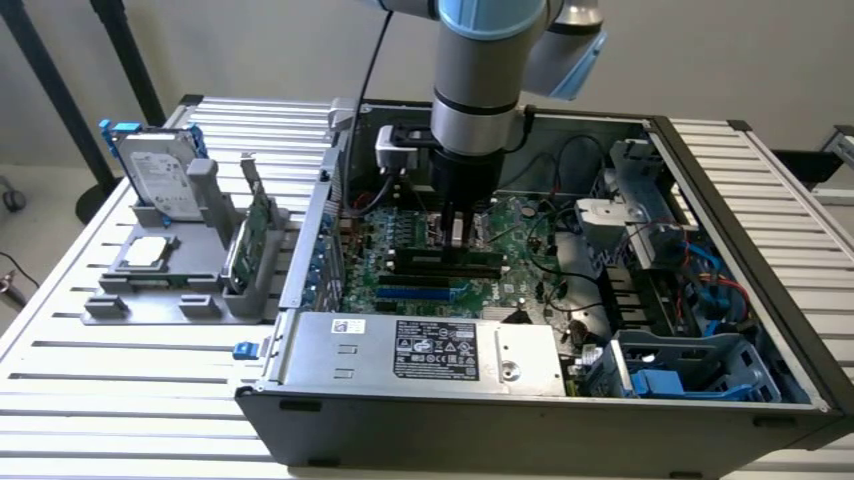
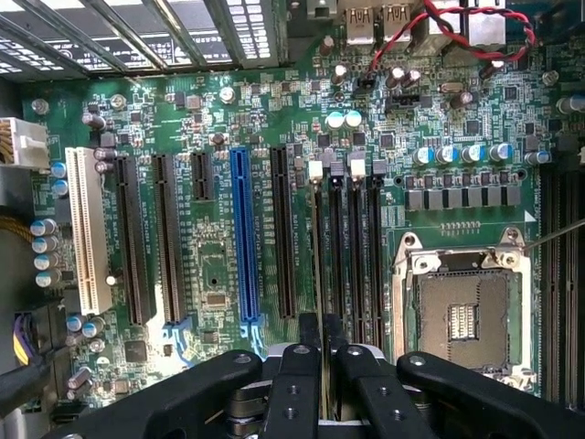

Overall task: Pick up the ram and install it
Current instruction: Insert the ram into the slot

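A grey robot arm reaches down into an open desktop computer case [image 1: 747, 250] that lies on its side on a slatted metal worktop [image 1: 120, 380]. Its gripper [image 2: 321, 334] hangs low over the green motherboard [image 2: 201, 119], at the bank of black memory slots [image 2: 361, 256] just beside the empty processor socket [image 2: 464, 315]. The fingers [image 2: 294, 389] are clamped together on the ram [image 2: 316, 247], a thin stick seen edge-on in the wrist view, standing upright along the memory slot at the edge of the bank nearest the expansion slots; whether it is fully seated cannot be told. A blue expansion slot [image 2: 243, 238] and a white one [image 2: 88, 229] lie further along the board. At the near side of the case sits the labelled power supply [image 1: 427, 355]. On the exterior view's left, well apart from the case, a grey holder [image 1: 167, 290] carries a hard drive in a blue frame [image 1: 154, 170], a green expansion card [image 1: 254, 240] and a processor chip [image 1: 144, 252].
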Available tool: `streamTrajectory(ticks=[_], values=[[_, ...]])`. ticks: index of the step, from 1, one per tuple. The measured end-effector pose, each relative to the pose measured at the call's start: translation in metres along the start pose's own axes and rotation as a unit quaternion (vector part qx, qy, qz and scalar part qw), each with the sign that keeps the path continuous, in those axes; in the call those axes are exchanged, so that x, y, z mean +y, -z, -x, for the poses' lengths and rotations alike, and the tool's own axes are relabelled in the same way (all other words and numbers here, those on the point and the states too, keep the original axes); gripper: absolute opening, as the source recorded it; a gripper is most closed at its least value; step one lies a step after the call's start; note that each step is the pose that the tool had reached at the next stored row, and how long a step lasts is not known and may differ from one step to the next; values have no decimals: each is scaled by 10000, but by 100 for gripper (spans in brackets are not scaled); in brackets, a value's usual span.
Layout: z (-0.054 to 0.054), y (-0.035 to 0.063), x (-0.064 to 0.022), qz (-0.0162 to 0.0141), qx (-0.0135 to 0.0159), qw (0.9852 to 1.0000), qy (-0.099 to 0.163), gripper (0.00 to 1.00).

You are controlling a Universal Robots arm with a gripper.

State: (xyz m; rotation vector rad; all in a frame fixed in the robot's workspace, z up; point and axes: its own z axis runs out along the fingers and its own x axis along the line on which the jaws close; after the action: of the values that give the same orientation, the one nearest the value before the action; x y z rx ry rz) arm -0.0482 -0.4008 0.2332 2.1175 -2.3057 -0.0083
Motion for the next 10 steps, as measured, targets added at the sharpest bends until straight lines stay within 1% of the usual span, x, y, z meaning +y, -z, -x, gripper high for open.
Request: streamTrajectory(ticks=[5, 10], values=[[8, -6, -3, 6, 44, 10000, -1, 14], [34, -7, -1, 7, 56, 10000, -1, 14]])
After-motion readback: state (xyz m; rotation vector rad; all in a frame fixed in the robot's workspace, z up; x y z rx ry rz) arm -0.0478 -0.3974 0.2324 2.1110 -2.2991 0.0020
